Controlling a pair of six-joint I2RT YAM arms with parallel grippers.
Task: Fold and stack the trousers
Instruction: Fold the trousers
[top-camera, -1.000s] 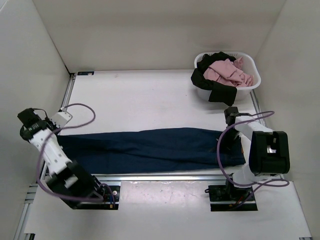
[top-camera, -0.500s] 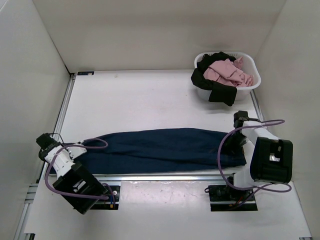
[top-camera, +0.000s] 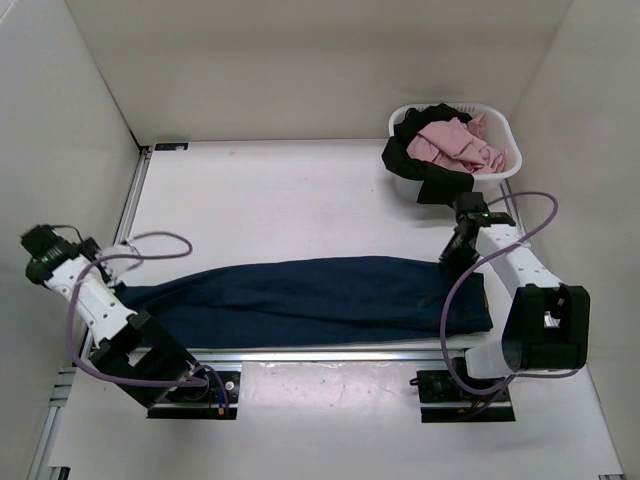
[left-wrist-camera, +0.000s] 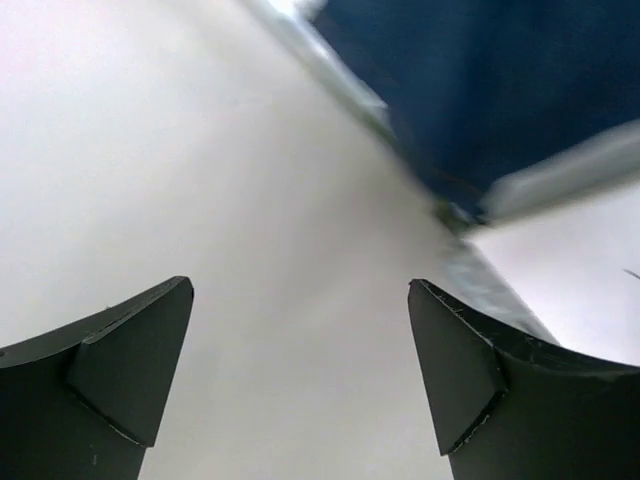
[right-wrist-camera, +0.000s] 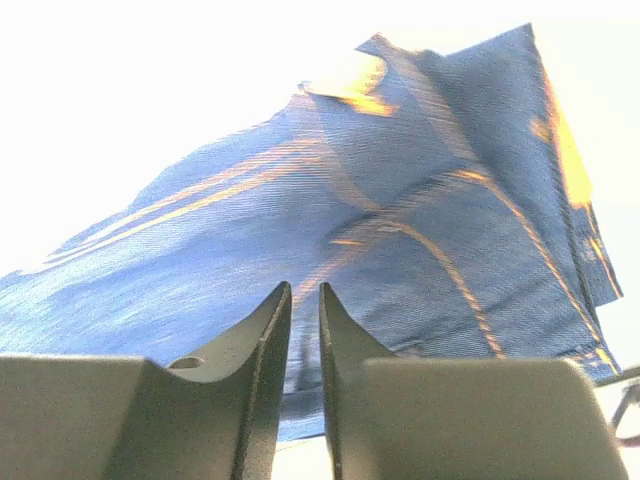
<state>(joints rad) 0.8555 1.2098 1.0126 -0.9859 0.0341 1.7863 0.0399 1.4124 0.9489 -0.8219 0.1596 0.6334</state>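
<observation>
- The trousers (top-camera: 300, 298) lie stretched out flat in a long dark blue band across the near side of the white table (top-camera: 300, 200), just ahead of the arm bases, with the wider end on the right.
- The right gripper (right-wrist-camera: 305, 290) hangs just over that right end. Its fingers are almost together with only a thin slit between them, and I see no cloth pinched there. Tan stitching shows on the denim below.
- The left gripper (left-wrist-camera: 300, 290) is lifted off the left end, out by the side wall. Its fingers are spread wide with nothing between them.
- Far right, a white basket (top-camera: 510, 150) holds a pink garment (top-camera: 455, 143) and a black garment (top-camera: 430, 175) that droops over the rim.
</observation>
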